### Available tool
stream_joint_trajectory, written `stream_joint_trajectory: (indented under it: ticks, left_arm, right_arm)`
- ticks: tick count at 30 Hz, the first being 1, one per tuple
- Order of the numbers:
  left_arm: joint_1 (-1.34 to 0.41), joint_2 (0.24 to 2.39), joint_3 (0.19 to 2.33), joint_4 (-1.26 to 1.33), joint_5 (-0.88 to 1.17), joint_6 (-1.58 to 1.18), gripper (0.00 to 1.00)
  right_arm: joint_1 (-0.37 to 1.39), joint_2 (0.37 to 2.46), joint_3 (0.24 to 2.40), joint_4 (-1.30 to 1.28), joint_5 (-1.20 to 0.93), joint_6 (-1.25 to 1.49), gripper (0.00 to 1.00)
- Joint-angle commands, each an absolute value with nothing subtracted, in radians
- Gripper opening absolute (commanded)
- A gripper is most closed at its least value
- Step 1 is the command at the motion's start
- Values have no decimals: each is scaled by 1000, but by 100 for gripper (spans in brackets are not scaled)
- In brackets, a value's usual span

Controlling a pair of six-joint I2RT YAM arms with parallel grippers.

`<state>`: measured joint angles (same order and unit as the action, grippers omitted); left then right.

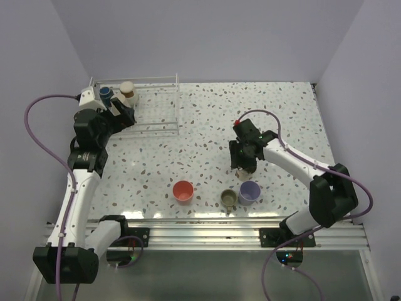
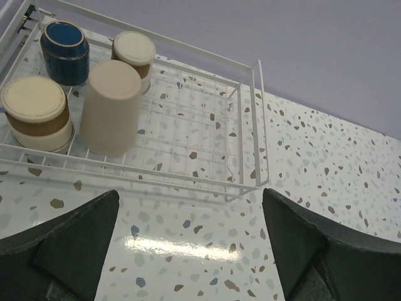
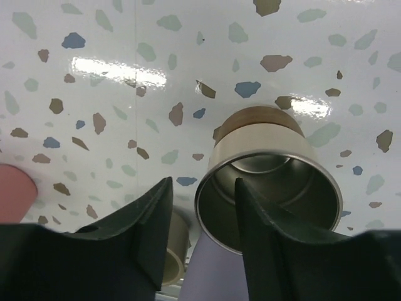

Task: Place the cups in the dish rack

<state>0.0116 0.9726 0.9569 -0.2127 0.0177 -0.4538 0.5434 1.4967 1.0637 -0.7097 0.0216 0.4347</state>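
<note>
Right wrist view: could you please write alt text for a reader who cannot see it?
The right gripper, jaws apart, straddles the rim of a metallic cup with a brown base, one finger inside it and one outside, above a speckled table. A red cup shows at the left edge, a lavender cup at the bottom.

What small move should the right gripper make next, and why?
Probably close the jaws. The right gripper straddles the rim of the metal cup, one finger inside and one outside, and a gap shows on the outer side, so the wall seems not yet pinched.
</note>
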Motion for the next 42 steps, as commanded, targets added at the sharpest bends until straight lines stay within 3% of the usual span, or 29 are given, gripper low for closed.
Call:
stream_joint_trajectory:
  ticks: [1, 5, 6, 9, 18, 24, 31, 36, 42]
  left_arm:
    - [8, 934, 956, -267, 17, -445, 99]
    - [8, 917, 956, -279, 8, -442, 99]
    - [8, 914, 959, -281, 5, -442, 99]
    - [8, 910, 965, -281, 6, -449, 99]
    - [8, 919, 1005, -282, -14, -479, 99]
    - [8, 963, 1066, -181, 225, -480, 100]
    - [8, 1025, 1057, 176, 641, -693, 100]
    - [8, 1101, 1000, 617, 753, -998, 100]
    - [8, 1153, 937, 975, 773, -1277, 100]
  right_arm:
    - [549, 1531, 1068, -669, 97, 410, 45]
    - [569, 1568, 1078, -686, 133, 406, 21]
    - [574, 1571, 1088, -698, 144, 407, 11]
    - [584, 1574, 1120, -733, 167, 419, 0]
    - [584, 1601, 1553, -909, 169, 442, 0]
    - [577, 1589, 1854, -733, -130, 527, 0]
    - [568, 1591, 1951, -393, -446, 829, 0]
    - [540, 1575, 1887, -19, -575, 1108, 0]
    - [532, 1594, 1813, 196, -612, 1278, 0]
